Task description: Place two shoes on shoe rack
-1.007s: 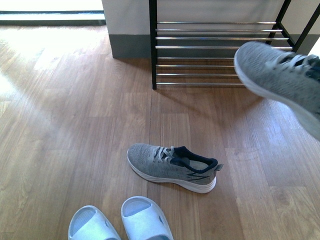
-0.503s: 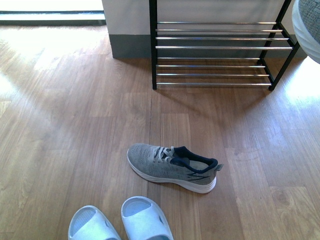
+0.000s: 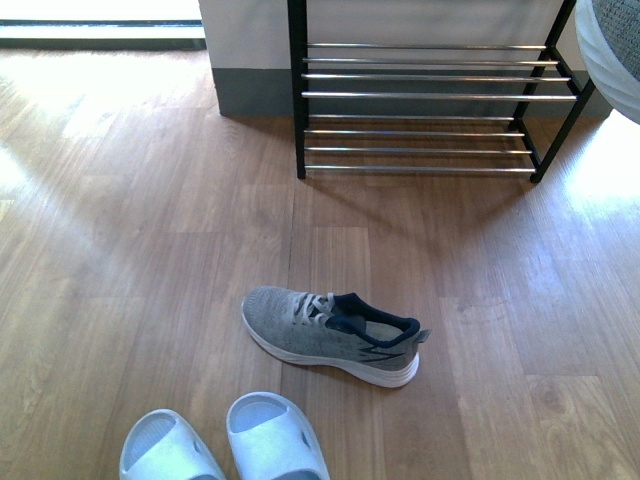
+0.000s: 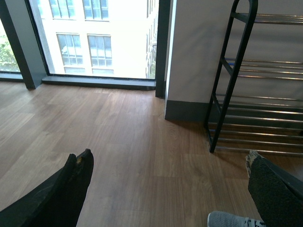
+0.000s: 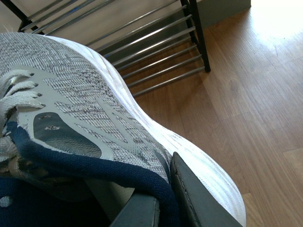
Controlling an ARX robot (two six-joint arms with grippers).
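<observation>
A floor (image 3: 150, 250) of warm brown wooden planks fills the room, with bright daylight (image 3: 70, 95) washing over it at the far left and another glare (image 3: 612, 165) at the right. At the back stands a pale wall (image 4: 199, 52) with a dark grey skirting band (image 3: 250, 93) along its base, and a black-framed rack (image 3: 420, 95) of thin shiny bars stands in front of it. Left of the wall, a large window (image 4: 94, 38) in a dark frame (image 4: 163, 47) reaches almost to the floor and shows a pale building (image 4: 75, 52) with rows of windows and some green foliage (image 4: 7, 56) outside.
</observation>
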